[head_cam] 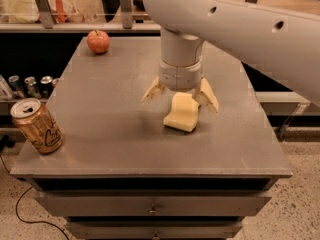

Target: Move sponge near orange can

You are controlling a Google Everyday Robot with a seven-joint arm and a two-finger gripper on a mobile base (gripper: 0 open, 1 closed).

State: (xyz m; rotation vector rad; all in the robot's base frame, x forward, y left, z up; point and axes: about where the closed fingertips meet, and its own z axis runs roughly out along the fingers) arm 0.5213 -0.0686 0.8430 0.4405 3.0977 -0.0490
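Presently, gripper (pixel 180 95) above desk (pixel 115 139) centre, fingers (pixel 152 91) spread wide, holding nothing, sponge (pixel 182 113) lying between them, orange can (pixel 37 127) at front-left corner, open desktop between, apple (pixel 98 41) back-left.

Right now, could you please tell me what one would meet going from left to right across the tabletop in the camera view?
Orange can → apple → sponge, with the open gripper set down around it, one finger on either side.

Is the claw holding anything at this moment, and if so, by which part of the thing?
Nothing is held. The claw is open above the pale yellow foam sponge, which lies on the grey table between its spread fingers.
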